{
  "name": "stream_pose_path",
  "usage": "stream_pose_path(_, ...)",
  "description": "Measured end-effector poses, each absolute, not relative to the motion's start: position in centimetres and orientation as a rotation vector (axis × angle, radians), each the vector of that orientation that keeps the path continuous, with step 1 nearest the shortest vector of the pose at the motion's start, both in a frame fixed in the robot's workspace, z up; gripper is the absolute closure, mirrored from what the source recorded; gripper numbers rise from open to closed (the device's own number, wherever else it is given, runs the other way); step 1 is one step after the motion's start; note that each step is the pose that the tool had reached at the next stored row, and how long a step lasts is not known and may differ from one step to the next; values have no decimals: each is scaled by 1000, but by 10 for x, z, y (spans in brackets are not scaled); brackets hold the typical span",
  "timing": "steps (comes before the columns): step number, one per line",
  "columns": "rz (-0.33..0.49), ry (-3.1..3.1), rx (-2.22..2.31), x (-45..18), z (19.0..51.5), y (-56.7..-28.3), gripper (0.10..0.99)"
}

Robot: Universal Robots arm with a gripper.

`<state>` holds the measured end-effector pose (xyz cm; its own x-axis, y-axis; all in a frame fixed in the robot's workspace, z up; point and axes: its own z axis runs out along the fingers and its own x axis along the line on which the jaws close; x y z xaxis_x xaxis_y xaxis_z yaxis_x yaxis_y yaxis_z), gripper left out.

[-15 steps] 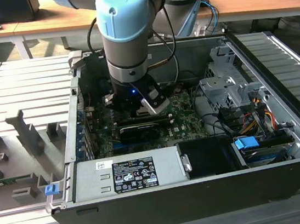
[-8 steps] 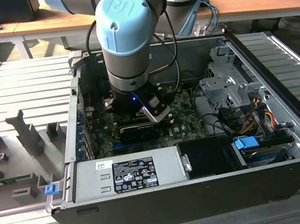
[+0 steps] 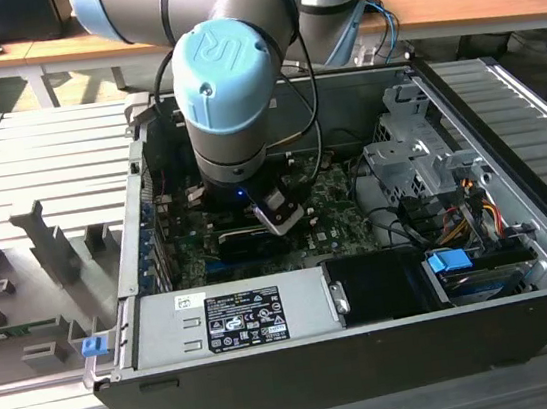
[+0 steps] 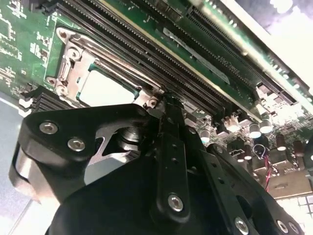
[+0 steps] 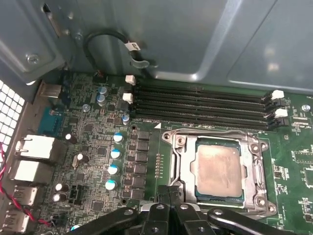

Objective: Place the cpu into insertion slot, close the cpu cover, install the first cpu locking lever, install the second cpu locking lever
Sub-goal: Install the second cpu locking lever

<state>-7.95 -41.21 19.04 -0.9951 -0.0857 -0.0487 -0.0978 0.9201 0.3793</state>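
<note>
A grey ribbed bench carries an open computer case, which stands on it toward the exterior view's right. On the view's left, grey holders sit on the bench, with a small blue clip just beside the case's corner.

The gripper sits at the six o'clock edge of the cpu cover in the first wrist view, fingertips together. At twelve o'clock, four long memory slots run close beside the socket, with the case wall behind them (a looped cable hangs there). At nine o'clock, upright capacitors crowd the board.
</note>
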Motion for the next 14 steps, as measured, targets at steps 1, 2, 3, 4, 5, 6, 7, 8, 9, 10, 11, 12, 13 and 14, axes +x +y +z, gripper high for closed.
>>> stream_pose_path(1,604,3048,-146,-80,191,-412,980)
stream_pose_path(2,605,3048,-146,-80,192,-412,980)
stream_pose_path(3,605,3047,-146,-80,195,-412,980)
stream_pose_path(4,605,3048,-146,-80,199,-411,980)
stream_pose_path(5,605,3048,-146,-80,202,-411,980)
stream_pose_path(6,605,3048,-146,-80,205,-411,980)
stream_pose_path(7,605,3048,-146,-80,207,-411,980)
stream_pose_path(8,605,3048,-146,-80,208,-411,980)
stream_pose_path(9,605,3048,-146,-80,211,-411,980)
stream_pose_path(10,605,3048,-146,-80,213,-411,980)
stream_pose_path(11,605,3048,-146,-80,214,-411,980)
stream_pose_path(12,605,3048,-146,-80,214,-411,980)
stream_pose_path(13,605,3047,-146,-80,214,-411,980)
stream_pose_path(14,605,3048,-146,-80,214,-411,980)
